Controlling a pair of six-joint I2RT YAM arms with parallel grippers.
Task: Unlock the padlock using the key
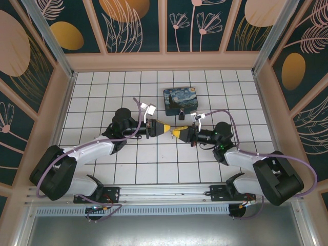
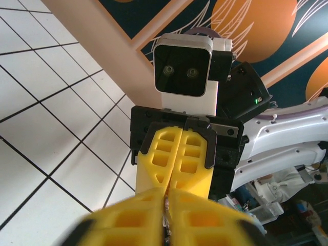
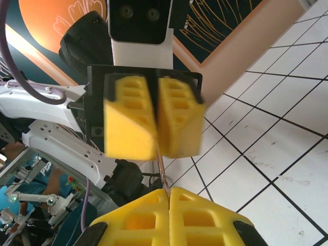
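The left arm [image 1: 95, 148] and right arm [image 1: 243, 156] are white with black joints and lilac cables [image 1: 139, 110]. Their fingers [image 2: 187, 159] are yellow blocks with square hollows.

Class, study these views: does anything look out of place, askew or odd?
Nothing is spilled or damaged. One oddity: the key hangs in mid-air, bridging the tips of the left gripper and right gripper, while the padlock sits apart by the painted box.

- Your left gripper [image 1: 168, 128] and right gripper [image 1: 176, 133] are yellow-tipped.
- Your key [image 3: 162, 171] is silvery.
- The far box [image 1: 180, 101] carries blue-and-yellow swirls.
- The table [image 1: 102, 92] shows white tiles, dark grid.
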